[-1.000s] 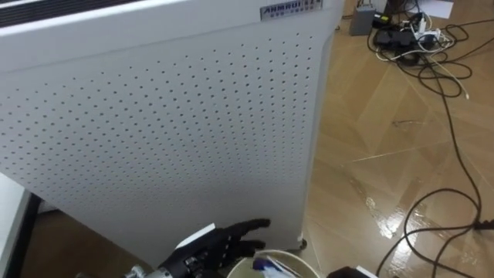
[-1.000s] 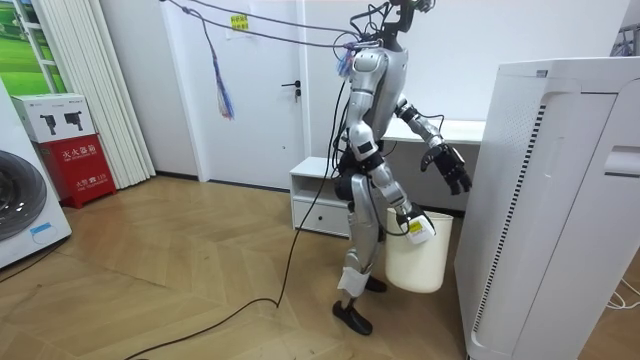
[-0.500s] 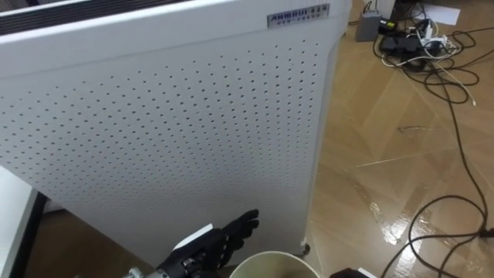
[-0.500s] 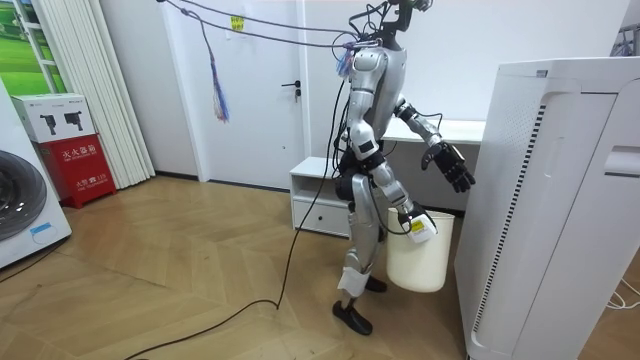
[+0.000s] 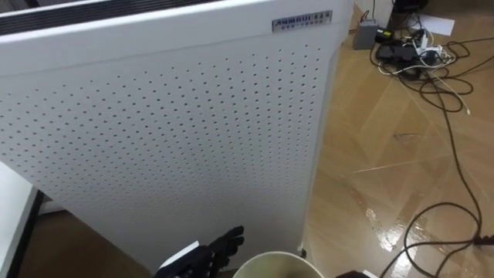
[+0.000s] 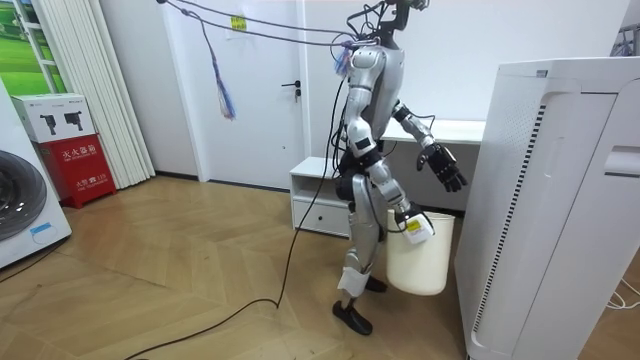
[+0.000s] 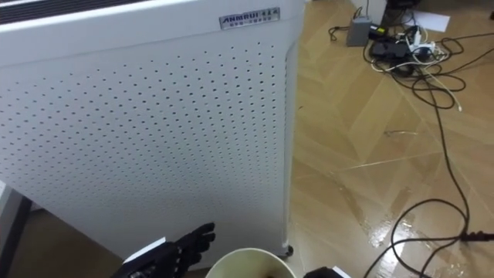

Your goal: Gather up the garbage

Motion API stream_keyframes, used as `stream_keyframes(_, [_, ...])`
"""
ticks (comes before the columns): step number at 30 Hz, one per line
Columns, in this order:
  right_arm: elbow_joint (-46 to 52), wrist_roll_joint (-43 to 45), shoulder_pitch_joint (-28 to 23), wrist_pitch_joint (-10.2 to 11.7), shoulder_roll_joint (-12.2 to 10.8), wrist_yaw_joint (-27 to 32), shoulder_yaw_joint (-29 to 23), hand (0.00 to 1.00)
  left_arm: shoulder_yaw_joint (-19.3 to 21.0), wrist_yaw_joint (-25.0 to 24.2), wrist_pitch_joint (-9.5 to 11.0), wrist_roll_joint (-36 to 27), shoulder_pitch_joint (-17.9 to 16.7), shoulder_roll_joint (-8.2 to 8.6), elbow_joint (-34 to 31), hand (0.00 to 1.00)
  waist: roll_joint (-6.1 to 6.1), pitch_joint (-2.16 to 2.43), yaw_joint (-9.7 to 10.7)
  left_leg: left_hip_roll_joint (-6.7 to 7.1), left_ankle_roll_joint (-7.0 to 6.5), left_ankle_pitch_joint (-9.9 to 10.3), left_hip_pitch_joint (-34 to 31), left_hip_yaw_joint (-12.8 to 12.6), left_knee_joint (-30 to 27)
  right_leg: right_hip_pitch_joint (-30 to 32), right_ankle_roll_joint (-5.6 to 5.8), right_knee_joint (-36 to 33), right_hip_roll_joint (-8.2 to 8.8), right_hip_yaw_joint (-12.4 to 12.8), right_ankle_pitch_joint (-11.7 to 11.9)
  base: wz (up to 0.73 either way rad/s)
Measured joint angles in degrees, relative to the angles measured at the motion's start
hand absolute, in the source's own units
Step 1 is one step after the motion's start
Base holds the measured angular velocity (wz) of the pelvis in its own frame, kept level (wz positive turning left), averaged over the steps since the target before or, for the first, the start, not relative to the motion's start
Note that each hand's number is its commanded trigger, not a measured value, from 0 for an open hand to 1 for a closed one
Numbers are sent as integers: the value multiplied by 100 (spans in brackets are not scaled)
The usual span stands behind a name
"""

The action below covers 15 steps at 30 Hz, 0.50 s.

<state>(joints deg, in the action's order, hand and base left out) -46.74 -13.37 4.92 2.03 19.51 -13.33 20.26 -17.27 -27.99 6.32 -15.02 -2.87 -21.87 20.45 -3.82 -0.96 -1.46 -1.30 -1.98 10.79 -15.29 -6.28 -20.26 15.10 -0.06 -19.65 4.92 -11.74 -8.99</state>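
"Where is the left hand (image 5: 216, 249)?"
"Down low with its fingers out straight, holding nothing. The big white box (image 5: 170, 131) is just ahead of it."
"And the bin (image 5: 272, 256)?"
"Just right of that hand. The right hand (image 6: 410, 222) grips its rim."

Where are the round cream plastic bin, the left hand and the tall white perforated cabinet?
round cream plastic bin (image 5: 274, 255): left eye view, top rim.
left hand (image 5: 216, 249): left eye view, back of hand.
tall white perforated cabinet (image 5: 177, 131): left eye view, dotted panel.

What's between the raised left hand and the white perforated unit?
Nothing: the room view shows clear air between left hand and unit. Right hand carries the bucket.
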Motion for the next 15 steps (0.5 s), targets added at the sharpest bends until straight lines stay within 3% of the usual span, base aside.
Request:
stream_keyframes(6, [-689, -154, -436, 154, -53, -17, -385, 100, 157, 389, 8, 222, -536, 34, 614, 0, 87, 49, 24, 33, 18, -33, 440, 17, 309, -419, 22, 215, -12, -55, -5, 1])
stream_keyframes(9, [-968, -282, -707, 184, -119, 62, -852, 100, 432, 572, 22, 221, -832, 145, 1066, 0, 180, 71, 53, 85, 25, -37, 720, 26, 494, -685, 41, 351, -18, -96, -24, 1])
stream_keyframes(11, [-1221, -539, -888, 187, -195, 71, -1119, 100, 749, 857, 20, 226, -974, 307, 1680, 0, 270, 81, 98, 92, 27, -36, 960, 22, 640, -939, 61, 516, -51, -99, -27, 0])
stream_keyframes(14, [-1582, -920, -1083, 221, -310, 163, -1296, 100, 1007, 1197, 25, 205, -1127, 379, 2415, 0, 417, 92, 115, 85, 50, -25, 1240, 30, 786, -1227, 71, 685, -93, -89, -25, 0])
stream_keyframes(15, [-1648, -959, -1120, 220, -324, 192, -1347, 100, 1060, 1263, 24, 204, -1147, 398, 2538, 0, 408, 100, 113, 84, 52, -23, 1300, 27, 816, -1270, 73, 704, -99, -78, -26, 0])
